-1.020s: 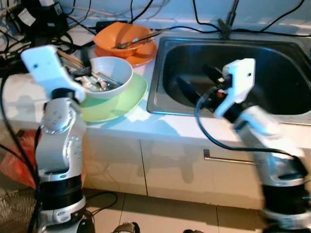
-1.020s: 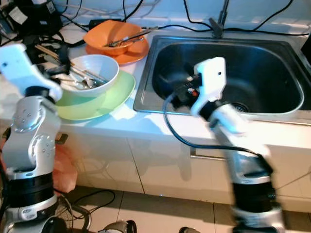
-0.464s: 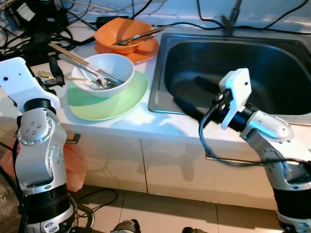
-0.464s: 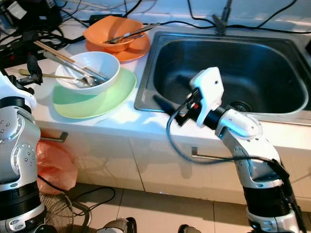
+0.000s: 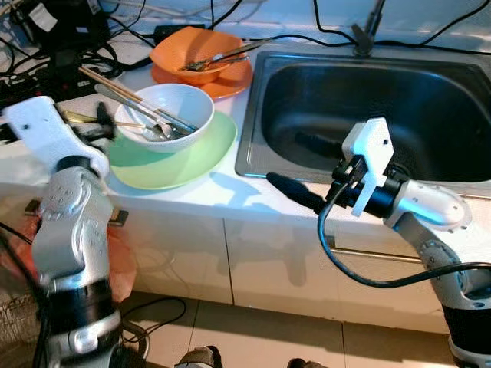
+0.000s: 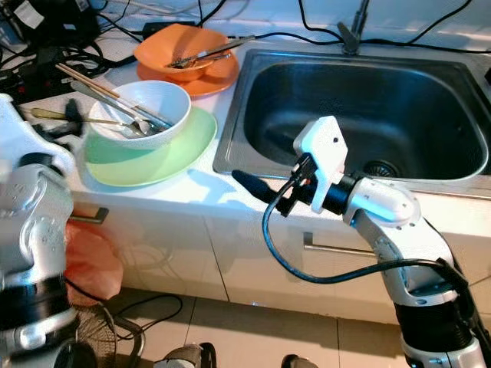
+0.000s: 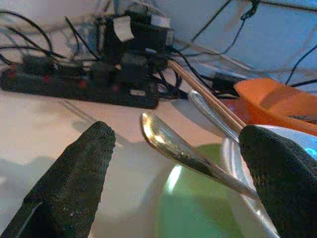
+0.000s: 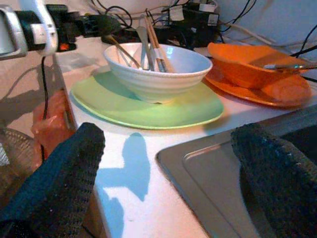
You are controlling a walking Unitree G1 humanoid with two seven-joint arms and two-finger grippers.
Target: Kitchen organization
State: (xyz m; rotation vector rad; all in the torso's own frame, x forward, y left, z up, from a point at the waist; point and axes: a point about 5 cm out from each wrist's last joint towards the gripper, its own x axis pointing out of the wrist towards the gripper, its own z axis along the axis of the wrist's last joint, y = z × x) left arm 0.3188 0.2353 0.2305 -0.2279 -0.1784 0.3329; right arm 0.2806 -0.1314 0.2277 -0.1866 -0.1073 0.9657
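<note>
A white bowl (image 5: 180, 107) holding chopsticks (image 5: 115, 84) and several spoons stands on a green plate (image 5: 192, 157) on the counter. Behind it an orange bowl (image 5: 192, 50) with utensils rests on an orange plate (image 5: 230, 84). My left gripper (image 7: 178, 134) is open at the bowl's left side, its fingers either side of a gold spoon handle (image 7: 168, 141) without touching it. My right gripper (image 8: 168, 134) is open and empty over the counter strip at the sink's (image 5: 368, 100) front left corner, facing the plate.
Black cables and a power strip (image 5: 54, 69) crowd the back left of the counter. The tap base (image 5: 367, 38) stands behind the sink. Below are white cabinet doors with a handle (image 6: 337, 249), and a red bag (image 6: 88, 261) lies on the floor at left.
My right gripper has drawn back out of the sink to the counter's front strip. My left gripper has pulled off the bowl and now sits beside it at the spoon handle.
</note>
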